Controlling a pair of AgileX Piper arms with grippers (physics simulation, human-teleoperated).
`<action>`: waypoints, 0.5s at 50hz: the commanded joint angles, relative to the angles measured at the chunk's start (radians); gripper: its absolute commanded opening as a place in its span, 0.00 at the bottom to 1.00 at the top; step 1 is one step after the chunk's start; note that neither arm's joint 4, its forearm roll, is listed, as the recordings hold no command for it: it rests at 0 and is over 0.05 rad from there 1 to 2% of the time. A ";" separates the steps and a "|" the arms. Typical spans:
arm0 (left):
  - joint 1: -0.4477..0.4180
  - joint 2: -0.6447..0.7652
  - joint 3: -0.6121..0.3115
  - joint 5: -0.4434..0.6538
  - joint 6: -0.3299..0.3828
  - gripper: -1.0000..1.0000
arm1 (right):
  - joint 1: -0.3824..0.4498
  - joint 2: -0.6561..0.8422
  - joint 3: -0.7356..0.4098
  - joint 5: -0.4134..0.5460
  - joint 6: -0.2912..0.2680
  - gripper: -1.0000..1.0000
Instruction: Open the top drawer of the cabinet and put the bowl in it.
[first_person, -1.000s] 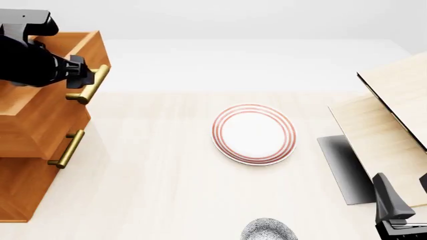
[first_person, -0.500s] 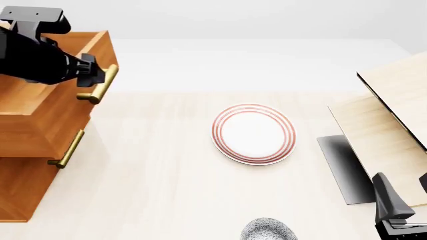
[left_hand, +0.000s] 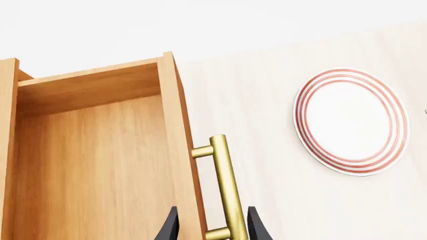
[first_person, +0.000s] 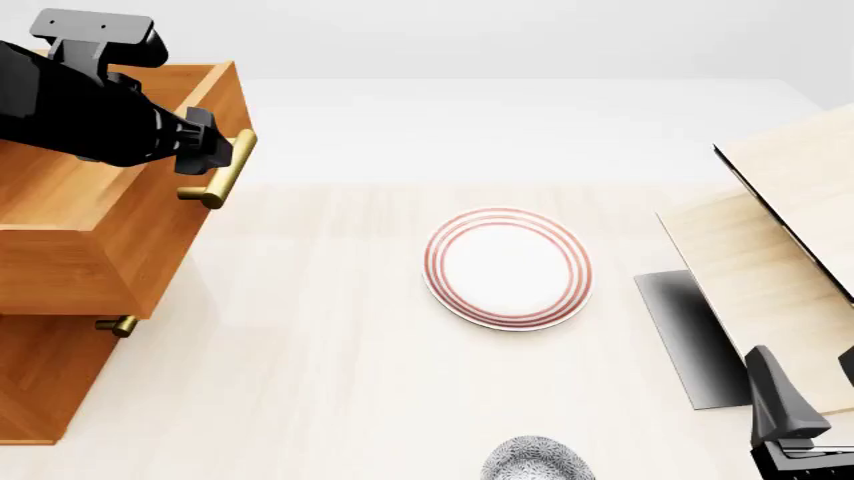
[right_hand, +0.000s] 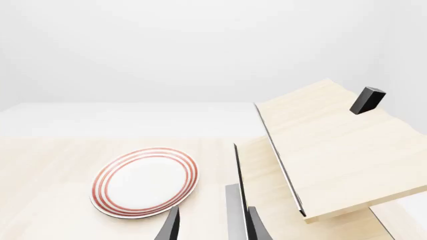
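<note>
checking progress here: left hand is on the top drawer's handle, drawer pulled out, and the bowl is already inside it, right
Not quite. The left hand is on the handle of the pulled-out top drawer, but the bowl is not inside it. The front view shows it on the table, at the near edge below the plate. The left wrist view shows no bowl in the visible part of the drawer.

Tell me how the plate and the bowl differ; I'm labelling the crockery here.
The plate is flat and white with red rings; the bowl is covered in blue-grey speckles. The plate looks wider and lies mid-table in full view; the bowl is cut off by the front view's near edge. Both are round and rest on the table.
</note>
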 joint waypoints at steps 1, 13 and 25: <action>-0.040 0.004 -0.016 0.002 -0.009 1.00 | 0.000 -0.002 0.000 0.000 0.000 1.00; -0.071 0.018 -0.012 -0.008 -0.015 1.00 | 0.000 -0.002 0.000 0.000 0.000 1.00; -0.107 0.030 -0.022 -0.009 -0.019 1.00 | -0.001 -0.002 0.000 0.000 0.000 1.00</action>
